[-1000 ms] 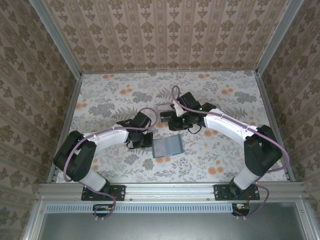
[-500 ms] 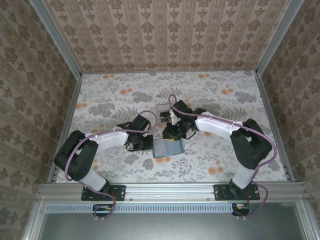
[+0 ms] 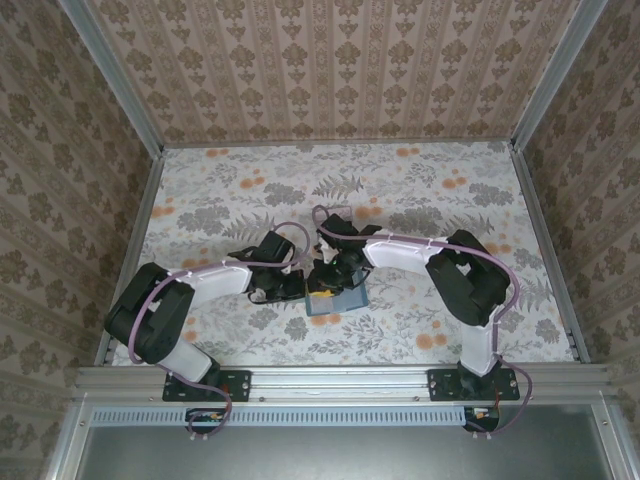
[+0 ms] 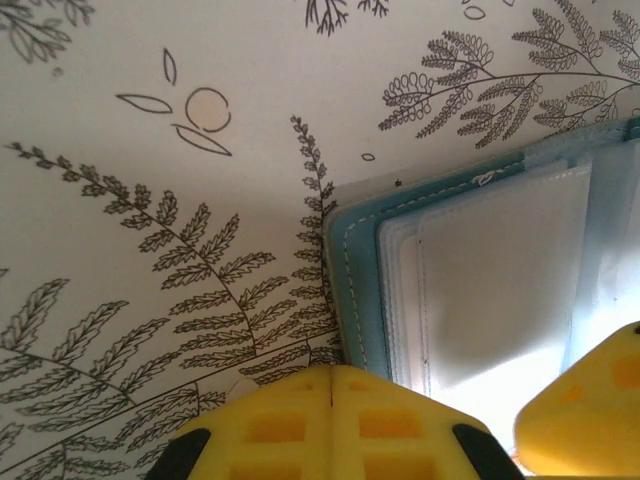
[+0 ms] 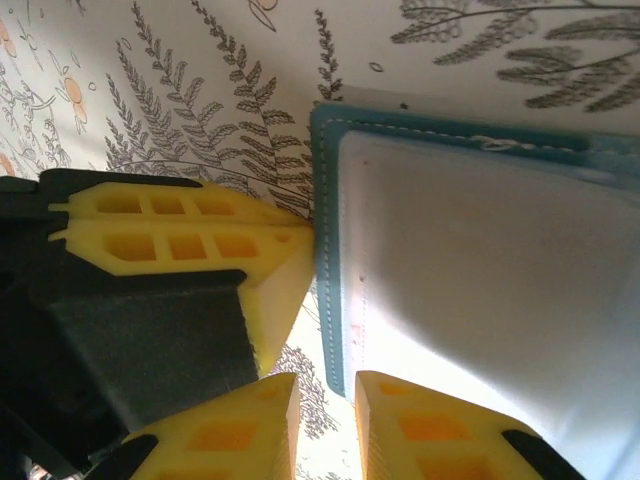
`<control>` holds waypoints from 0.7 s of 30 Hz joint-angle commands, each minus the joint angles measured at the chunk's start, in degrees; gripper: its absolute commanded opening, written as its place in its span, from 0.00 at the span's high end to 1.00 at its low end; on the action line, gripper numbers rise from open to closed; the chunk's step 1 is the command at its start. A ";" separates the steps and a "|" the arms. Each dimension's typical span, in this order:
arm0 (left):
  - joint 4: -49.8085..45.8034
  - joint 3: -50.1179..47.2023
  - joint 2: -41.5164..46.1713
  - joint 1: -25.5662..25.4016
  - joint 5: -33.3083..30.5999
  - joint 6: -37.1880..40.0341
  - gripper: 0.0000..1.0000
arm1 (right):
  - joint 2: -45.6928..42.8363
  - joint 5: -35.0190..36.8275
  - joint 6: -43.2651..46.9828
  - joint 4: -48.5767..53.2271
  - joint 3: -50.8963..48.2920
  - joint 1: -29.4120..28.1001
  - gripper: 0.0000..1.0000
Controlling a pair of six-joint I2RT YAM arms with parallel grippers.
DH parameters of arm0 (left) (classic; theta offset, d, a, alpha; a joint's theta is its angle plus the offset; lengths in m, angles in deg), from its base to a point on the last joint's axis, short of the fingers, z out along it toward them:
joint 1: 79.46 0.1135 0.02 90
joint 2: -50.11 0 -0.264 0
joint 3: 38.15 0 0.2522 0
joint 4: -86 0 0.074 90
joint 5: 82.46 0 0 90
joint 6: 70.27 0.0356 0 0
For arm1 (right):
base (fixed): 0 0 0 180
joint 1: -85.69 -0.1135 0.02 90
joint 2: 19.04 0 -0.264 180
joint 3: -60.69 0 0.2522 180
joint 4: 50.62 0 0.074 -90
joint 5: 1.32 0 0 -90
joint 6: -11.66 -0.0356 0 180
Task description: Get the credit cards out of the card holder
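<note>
The teal-blue card holder (image 3: pixel 345 300) lies open and flat on the floral table between both arms. A pale card (image 4: pixel 500 270) sits inside its clear sleeves, bright with glare. My left gripper (image 4: pixel 331 375) is shut, most likely pinching the holder's stitched left edge (image 4: pixel 358 270). In the top view, the left gripper (image 3: pixel 298 288) sits just left of the holder. My right gripper (image 5: pixel 325 410) is open by a narrow gap, straddling that same teal edge (image 5: pixel 328 250), one finger over the pale card (image 5: pixel 490 260). From above, the right gripper (image 3: pixel 320 285) is beside the left one.
The left gripper's yellow fingers (image 5: pixel 180 235) lie close to the right gripper's left finger. A right fingertip (image 4: pixel 595 405) intrudes at the lower right of the left wrist view. Patterned walls enclose the table (image 3: pixel 440 310) on three sides.
The right arm swung from behind the holder toward the near left and came down at the holder's left edge, next to the left gripper. The left gripper barely moved.
</note>
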 commanded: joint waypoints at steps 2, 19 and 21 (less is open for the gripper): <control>-2.14 -2.32 -0.28 0.78 -0.92 0.76 0.95 | 2.74 -0.10 -1.17 0.47 2.14 -0.84 0.74; -1.23 -3.43 -1.22 1.49 1.12 1.79 0.95 | 2.65 21.73 4.18 21.94 9.67 -3.21 0.57; -1.17 -3.31 -1.28 1.50 1.21 1.65 0.95 | 2.24 24.20 4.59 23.96 10.99 -3.57 0.55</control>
